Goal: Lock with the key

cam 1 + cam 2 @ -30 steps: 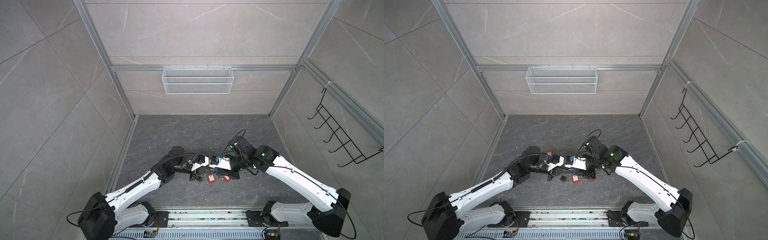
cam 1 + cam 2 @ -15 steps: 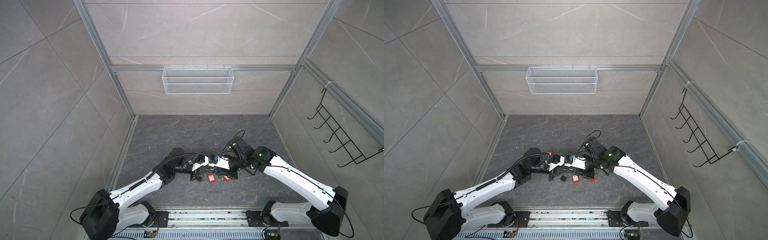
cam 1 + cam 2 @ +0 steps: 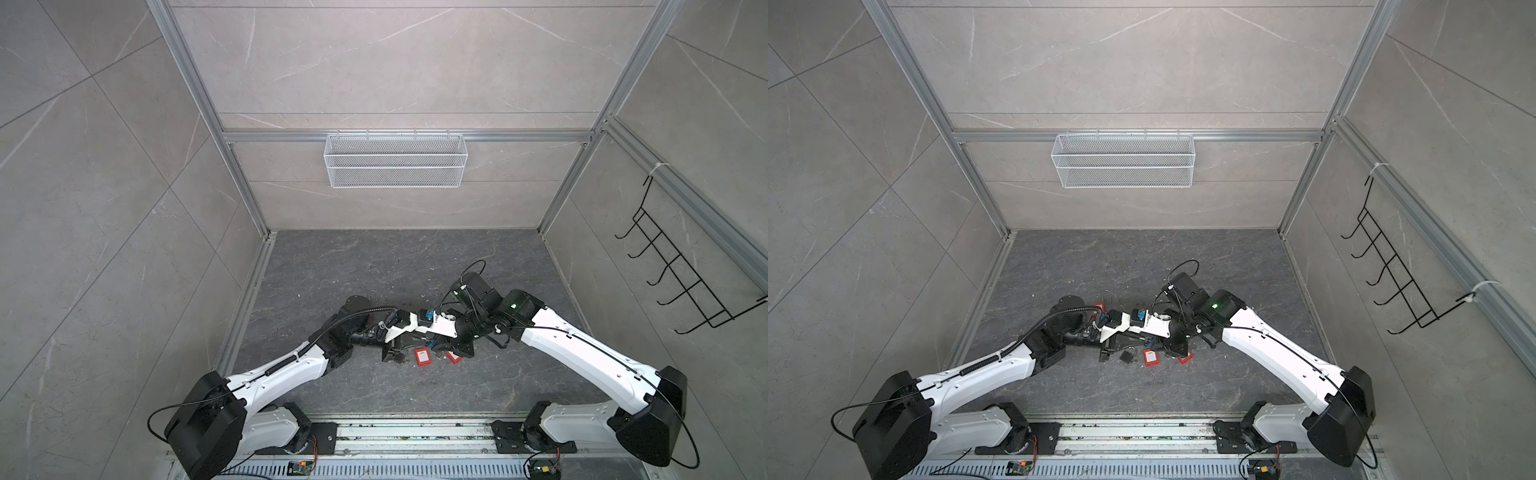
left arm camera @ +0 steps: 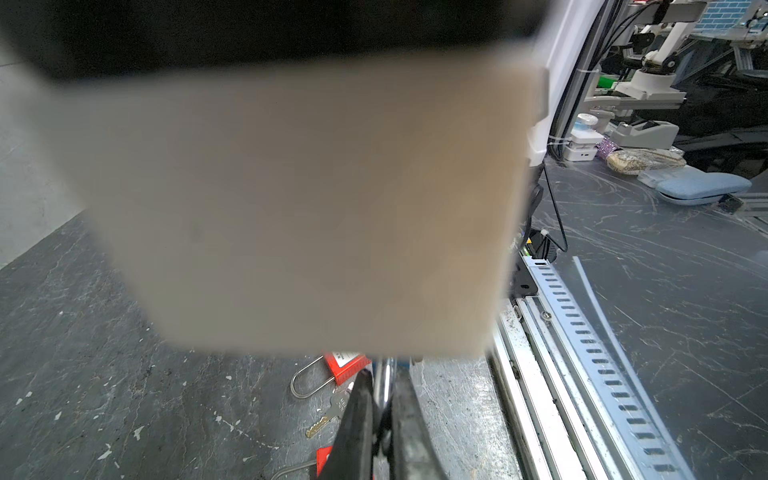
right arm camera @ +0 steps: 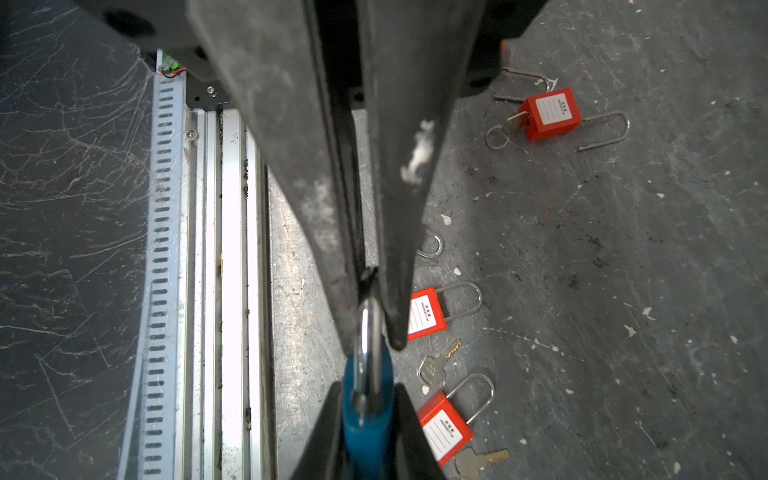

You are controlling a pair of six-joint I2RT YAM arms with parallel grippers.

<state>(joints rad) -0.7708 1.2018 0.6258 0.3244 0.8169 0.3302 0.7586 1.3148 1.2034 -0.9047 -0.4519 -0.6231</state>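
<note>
A blue padlock [image 5: 365, 415] hangs between my two grippers above the floor. My right gripper [image 5: 365, 390] is shut on its blue body. My left gripper [image 4: 382, 374] is shut on its silver shackle [image 5: 370, 332], fingertips pinched around the steel loop. A loose silver key [image 5: 434, 368] with a brass blade lies on the floor just beside the padlock, also seen in the left wrist view as the key [image 4: 330, 413]. Another key [image 5: 478, 459] lies by a red padlock. In both top views the wrists hide the grip.
Red padlocks lie under and around the grippers [image 5: 426, 313], [image 5: 444, 428], [image 3: 422, 356], one with a key and ring in it [image 5: 548, 112]. A small black padlock [image 3: 1127, 356] sits near them. The rail [image 5: 208, 291] runs along the floor's front edge. The right arm's blurred body [image 4: 291, 187] blocks most of the left wrist view.
The left arm has edged slightly to the right and the right arm slightly inward. Both grips on the blue padlock hold as before.
</note>
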